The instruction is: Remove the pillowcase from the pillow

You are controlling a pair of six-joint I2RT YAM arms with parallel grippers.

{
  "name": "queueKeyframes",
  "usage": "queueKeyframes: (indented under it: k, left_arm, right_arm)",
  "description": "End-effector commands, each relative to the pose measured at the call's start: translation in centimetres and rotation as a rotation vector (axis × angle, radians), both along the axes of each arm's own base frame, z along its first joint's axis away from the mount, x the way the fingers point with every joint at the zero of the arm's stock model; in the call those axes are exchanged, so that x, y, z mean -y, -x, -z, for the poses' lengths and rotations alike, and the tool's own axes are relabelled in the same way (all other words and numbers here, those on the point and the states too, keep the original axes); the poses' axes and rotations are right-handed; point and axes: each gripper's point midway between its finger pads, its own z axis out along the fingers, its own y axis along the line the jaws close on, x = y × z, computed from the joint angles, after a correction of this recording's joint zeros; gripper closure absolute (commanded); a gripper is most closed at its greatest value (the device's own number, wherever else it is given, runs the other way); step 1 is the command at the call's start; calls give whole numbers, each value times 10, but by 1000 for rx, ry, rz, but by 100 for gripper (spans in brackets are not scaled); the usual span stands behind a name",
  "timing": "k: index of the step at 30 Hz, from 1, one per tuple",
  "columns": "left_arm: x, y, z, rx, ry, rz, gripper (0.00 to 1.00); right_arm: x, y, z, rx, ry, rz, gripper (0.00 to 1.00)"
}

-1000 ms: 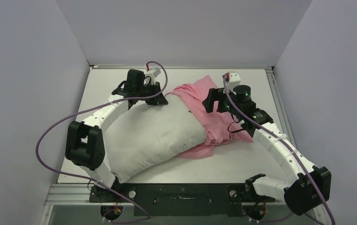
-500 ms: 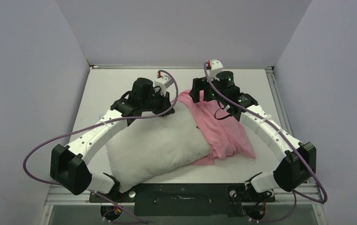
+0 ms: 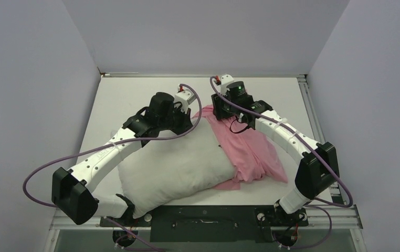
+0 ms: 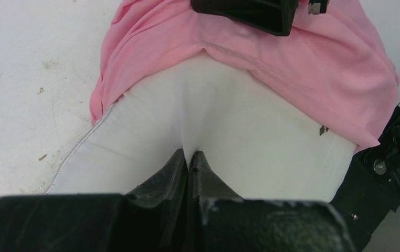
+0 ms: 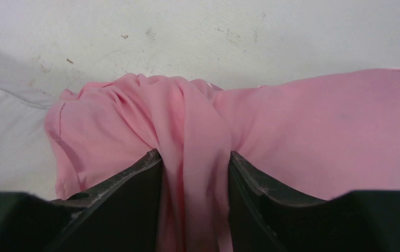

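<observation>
Item: pillowcase (image 3: 255, 152), lying at 3 o'clock of pillow (image 3: 177, 163); right hand (image 5: 194, 155) is gripping its bunched far fold; left hand (image 4: 189, 153), at 9 o'clock of it, is pinching pillow, jaws shut.

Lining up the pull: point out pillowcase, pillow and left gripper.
pillowcase (image 5: 318, 131), right wrist view, smooth pink stretch at right.
pillow (image 3: 177, 163), top view, bare white middle.
left gripper (image 4: 189, 156), left wrist view, between fingertips.
</observation>
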Motion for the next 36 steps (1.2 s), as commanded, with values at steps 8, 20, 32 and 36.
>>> queueKeyframes:
  k: [8, 20, 32, 36]
  left_arm:
    - [-37, -1, -24, 90, -92, -105, 100]
    - [-108, -17, -23, 55, -115, -314, 100]
    - [-122, -49, -19, 35, -64, -386, 79]
    - [-118, -48, -37, 92, -54, -361, 59]
  right_arm:
    - [57, -33, -44, 141, 110, 210, 95]
    - [183, -60, -108, 254, -104, 603, 95]
    - [104, -75, -56, 78, -328, 296, 74]
    - [97, -69, -59, 86, -323, 282, 56]
